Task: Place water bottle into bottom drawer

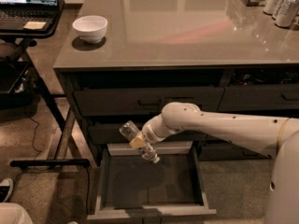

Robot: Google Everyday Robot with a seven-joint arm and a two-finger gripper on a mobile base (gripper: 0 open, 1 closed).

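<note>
The bottom drawer (106, 183) stands pulled open at the foot of the left drawer column, its dark flat floor bare. My white arm reaches in from the right, and my gripper (140, 143) is opening to let go of the water bottle (130, 130). The clear ribbed bottle is tilted, one end up to the left and the other down to the right. It hangs over the drawer's back left part, above the floor. The fingers are visible across the front of the bottle.
A white bowl (90, 28) sits on the grey countertop (187, 31) at the left. Several cans (280, 1) stand at the far right corner. Two shut drawers (145, 101) are above the open one. A laptop stand (28, 13) and its floor bar (49, 163) are on the left.
</note>
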